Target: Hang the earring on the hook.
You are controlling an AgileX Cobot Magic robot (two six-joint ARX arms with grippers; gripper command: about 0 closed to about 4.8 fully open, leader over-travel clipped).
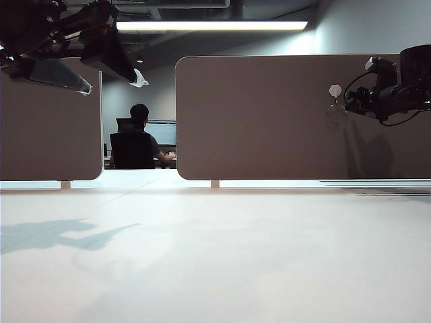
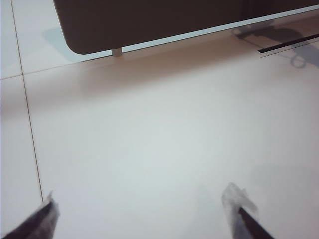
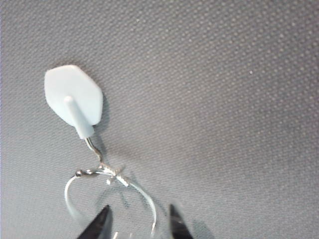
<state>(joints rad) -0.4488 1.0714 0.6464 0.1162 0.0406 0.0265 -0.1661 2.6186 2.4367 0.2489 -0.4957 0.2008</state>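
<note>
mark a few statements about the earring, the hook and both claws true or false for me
1. The earring hangs from the hook on the brown panel. True.
2. The right claw is beside the hook, its fingertips either side of the hoop. True.
3. The left claw grips the earring. False: it is open and empty over the bare table.
4. The hook plate is black and round. False: it is pale and hexagonal.
5. The left claw hangs raised at the left of the exterior view, away from the hook. True.
6. The earring lies flat on the table. False: it is up on the panel.
</note>
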